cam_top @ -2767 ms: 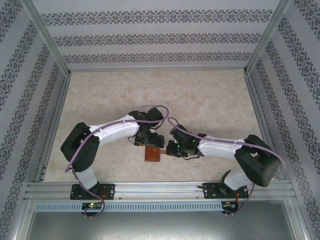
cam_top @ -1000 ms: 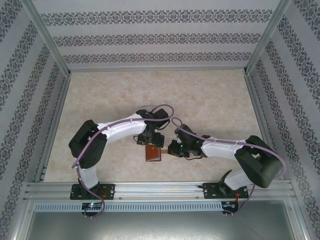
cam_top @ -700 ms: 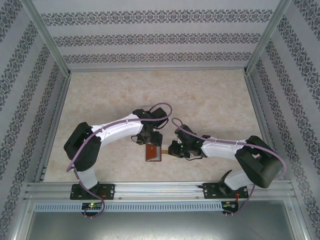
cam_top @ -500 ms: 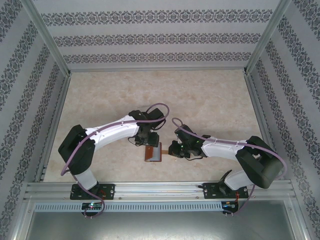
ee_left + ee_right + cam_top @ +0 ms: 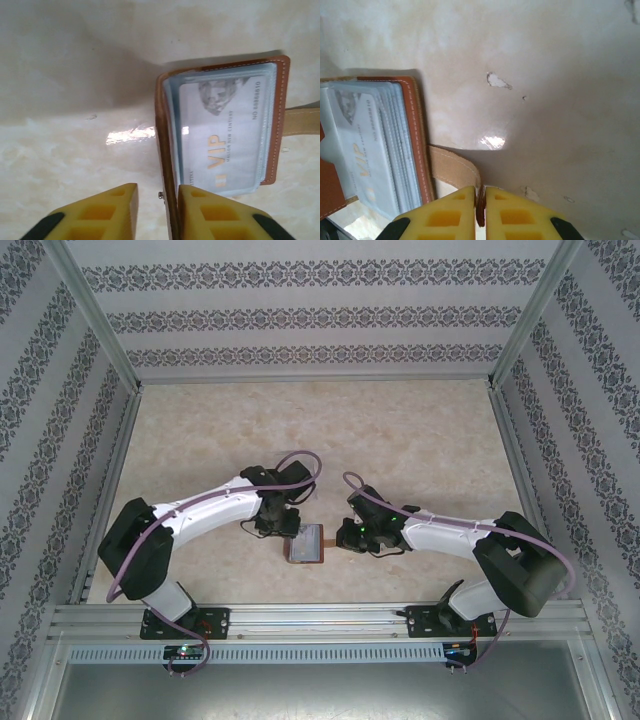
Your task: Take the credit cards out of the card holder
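The reddish-brown card holder (image 5: 306,544) lies open on the table between my two grippers. In the left wrist view the card holder (image 5: 279,120) shows clear pockets with a pale credit card (image 5: 225,135) marked VIP on top. My left gripper (image 5: 157,200) straddles the upright brown cover flap; the flap rests against the right finger, with a gap to the left finger. My left gripper (image 5: 291,529) sits at the holder's left edge. My right gripper (image 5: 480,197) is shut on the tan strap tab (image 5: 451,166) of the card holder (image 5: 416,135), just right of it (image 5: 341,538).
The beige marble-patterned table (image 5: 400,440) stretches away behind the arms. Patterned walls and aluminium posts (image 5: 95,320) enclose it on three sides. A metal rail (image 5: 320,620) runs along the near edge by the arm bases.
The left arm has swung left, and its jaws have narrowed around the cover flap. The holder now lies open with the pale cards showing. The right gripper has stayed on the strap.
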